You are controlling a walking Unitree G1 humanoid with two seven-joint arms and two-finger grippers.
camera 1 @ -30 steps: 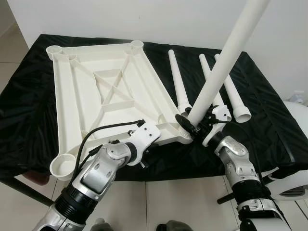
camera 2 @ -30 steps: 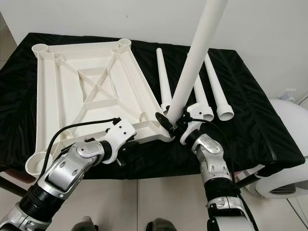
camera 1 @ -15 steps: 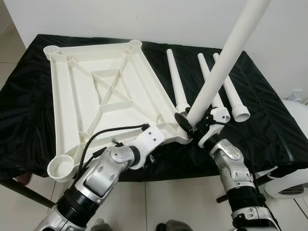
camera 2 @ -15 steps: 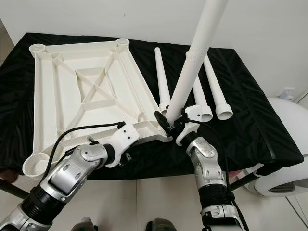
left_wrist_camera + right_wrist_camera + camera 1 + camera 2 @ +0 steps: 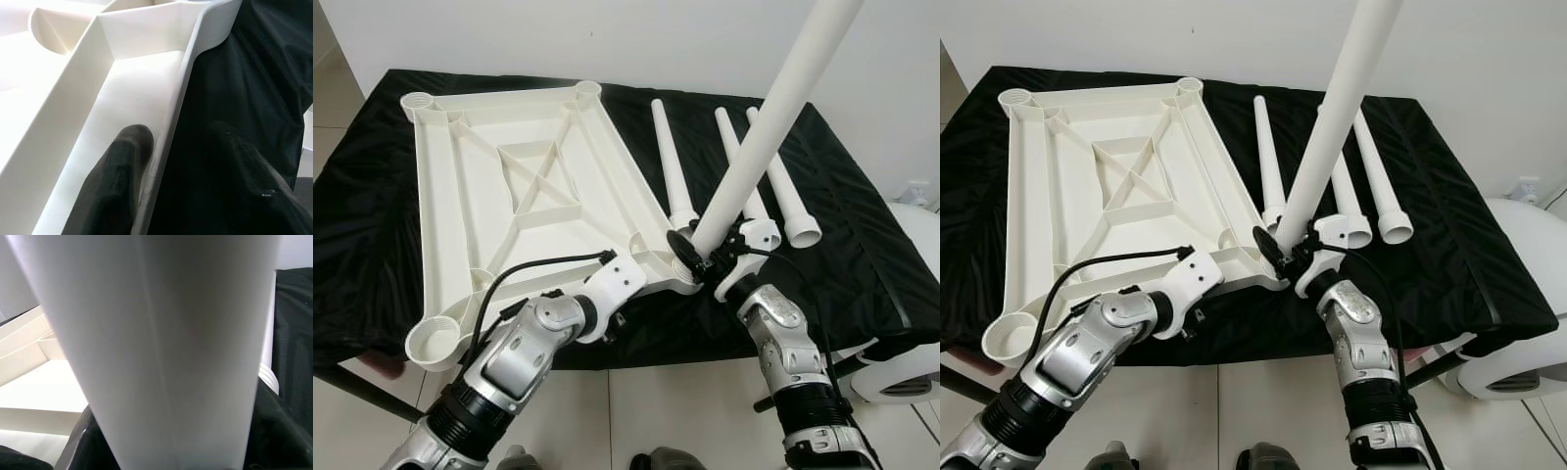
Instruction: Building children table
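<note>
Table (image 5: 862,245) under black cloth (image 5: 372,196) — on it white upturned tabletop frame (image 5: 509,196) at left, three loose white legs (image 5: 671,166) lying side by side at right.

A table draped in glossy black cloth (image 5: 862,245) stands against a plain white wall (image 5: 607,39) on pale tiled floor (image 5: 636,411).

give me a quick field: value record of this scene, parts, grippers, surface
surface: black cloth over a table
tabletop: white tabletop lying underside up, ribs showing
held leg: white leg tilted up, foot at near right corner socket
spare legs: three loose legs lying on cloth, right of tabletop
right gripper: shut on held leg
left gripper: straddles tabletop's near rim
</note>
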